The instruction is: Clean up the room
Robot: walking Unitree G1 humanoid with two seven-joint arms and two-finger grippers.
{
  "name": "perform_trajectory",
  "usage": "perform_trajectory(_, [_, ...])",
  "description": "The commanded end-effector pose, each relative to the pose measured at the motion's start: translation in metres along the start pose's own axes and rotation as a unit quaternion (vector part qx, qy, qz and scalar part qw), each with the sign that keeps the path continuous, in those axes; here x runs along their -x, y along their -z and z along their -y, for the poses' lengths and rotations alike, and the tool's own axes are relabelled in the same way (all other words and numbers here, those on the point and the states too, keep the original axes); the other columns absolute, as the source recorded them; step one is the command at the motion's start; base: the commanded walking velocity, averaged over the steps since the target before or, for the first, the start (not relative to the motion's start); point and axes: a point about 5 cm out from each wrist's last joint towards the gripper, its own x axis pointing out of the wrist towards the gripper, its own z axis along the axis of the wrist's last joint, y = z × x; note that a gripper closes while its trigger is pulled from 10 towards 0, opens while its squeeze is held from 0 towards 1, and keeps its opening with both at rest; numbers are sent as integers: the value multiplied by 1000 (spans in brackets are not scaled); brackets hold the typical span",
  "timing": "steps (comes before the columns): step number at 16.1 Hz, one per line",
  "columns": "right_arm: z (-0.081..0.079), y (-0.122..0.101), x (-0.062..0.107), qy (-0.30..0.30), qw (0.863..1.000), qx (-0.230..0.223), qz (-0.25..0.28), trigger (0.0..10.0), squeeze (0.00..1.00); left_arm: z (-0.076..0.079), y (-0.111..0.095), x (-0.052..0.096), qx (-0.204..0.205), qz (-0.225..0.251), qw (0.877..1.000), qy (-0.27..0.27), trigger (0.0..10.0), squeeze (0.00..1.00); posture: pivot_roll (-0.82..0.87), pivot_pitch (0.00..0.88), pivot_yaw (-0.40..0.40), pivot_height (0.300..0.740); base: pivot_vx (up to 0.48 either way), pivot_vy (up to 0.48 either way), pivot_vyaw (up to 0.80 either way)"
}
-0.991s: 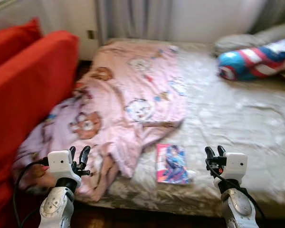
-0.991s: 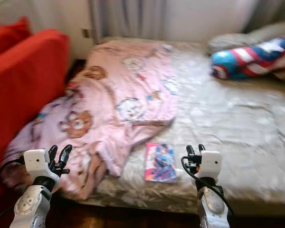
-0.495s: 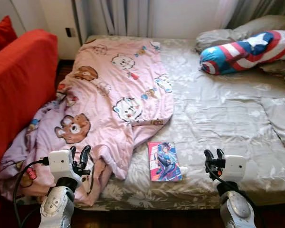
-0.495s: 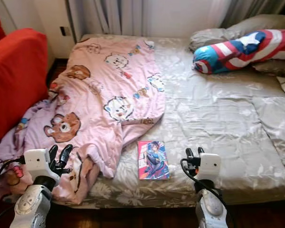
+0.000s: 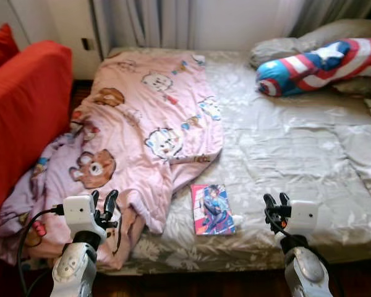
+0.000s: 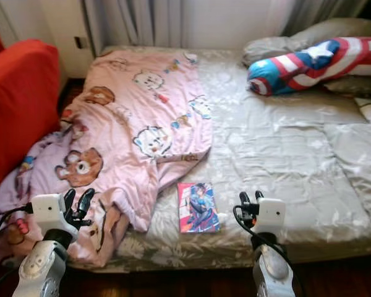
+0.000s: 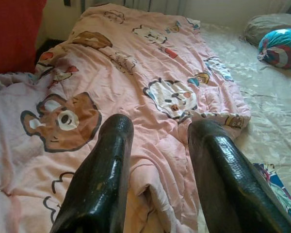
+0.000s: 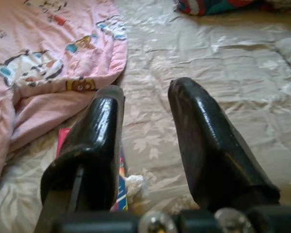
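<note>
Book (image 5: 213, 209) near bed (image 5: 297, 142) edge, beside blanket (image 5: 136, 136).

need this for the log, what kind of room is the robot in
Most likely a bedroom: a bed with a crumpled pink cartoon blanket, pillows at its head, and a red sofa beside it.

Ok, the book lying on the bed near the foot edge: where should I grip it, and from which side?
Probably the book by its near short edge, coming in low from the foot of the bed with the right gripper, whose fingers are open. It lies flat on the sheet, so a top pinch would likely fail; the pink blanket crowds its left side.
</note>
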Motion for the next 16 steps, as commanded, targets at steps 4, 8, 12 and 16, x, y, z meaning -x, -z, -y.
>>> perform_trajectory(4, [-3, -4, -4, -6, 1000, -3, 8, 10000, 0, -2, 5, 3, -2, -14, 1000, -1, 10000, 0, -50, 98, -55, 740, 126, 0, 0])
perform_trajectory(8, [-3, -3, -5, -4, 1000, -11, 1, 10000, 0, -1, 4, 2, -3, -12, 1000, 1, 10000, 0, -49, 98, -59, 740, 266, 0, -189])
perform_trajectory(12, [-4, -3, -6, -7, 1000, -7, 5, 10000, 0, 0, 5, 3, -2, -13, 1000, 4, 10000, 0, -48, 100, -58, 740, 270, 0, -377])
perform_trajectory(16, [-8, -3, -7, -10, 1000, -9, 6, 10000, 0, -1, 4, 3, -4, -10, 1000, 1, 10000, 0, -41, 103, -54, 740, 65, 0, 0])
